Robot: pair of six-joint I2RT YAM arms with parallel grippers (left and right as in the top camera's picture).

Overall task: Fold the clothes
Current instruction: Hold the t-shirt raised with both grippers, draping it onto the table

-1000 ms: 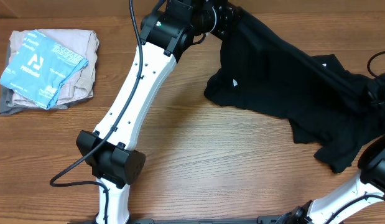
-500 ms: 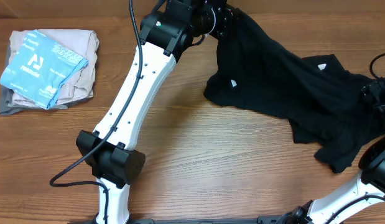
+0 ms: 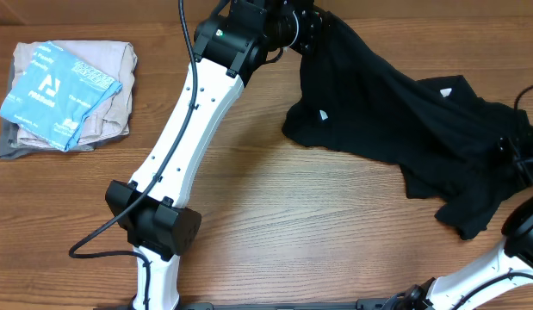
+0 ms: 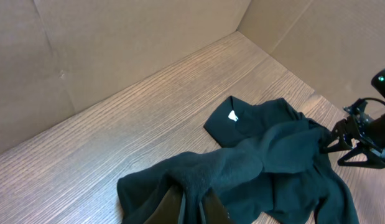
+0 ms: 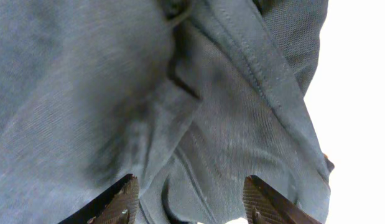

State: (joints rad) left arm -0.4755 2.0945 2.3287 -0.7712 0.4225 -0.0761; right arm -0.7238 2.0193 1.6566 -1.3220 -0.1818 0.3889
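Observation:
A black garment (image 3: 395, 103) lies crumpled across the right half of the wooden table, with a small white neck label (image 3: 324, 114) showing. My left gripper (image 3: 311, 30) is at the far edge, shut on a bunched corner of the garment (image 4: 242, 168); the fabric is pinched between its fingers (image 4: 173, 208). At the garment's right end my right gripper (image 3: 517, 145) is open. In the right wrist view its fingertips (image 5: 120, 199) stand wide apart, with cloth (image 5: 180, 93) close in front and nothing clamped between them.
A folded stack of beige and grey cloth with a blue printed piece on top (image 3: 64, 90) sits at the far left. Cardboard walls (image 4: 117, 50) close off the back of the table. A black cable (image 3: 98, 250) trails by the left arm's base.
My right gripper has gone from shut to open and let go of the garment's right edge, which has slackened. The left gripper has kept its hold and place.

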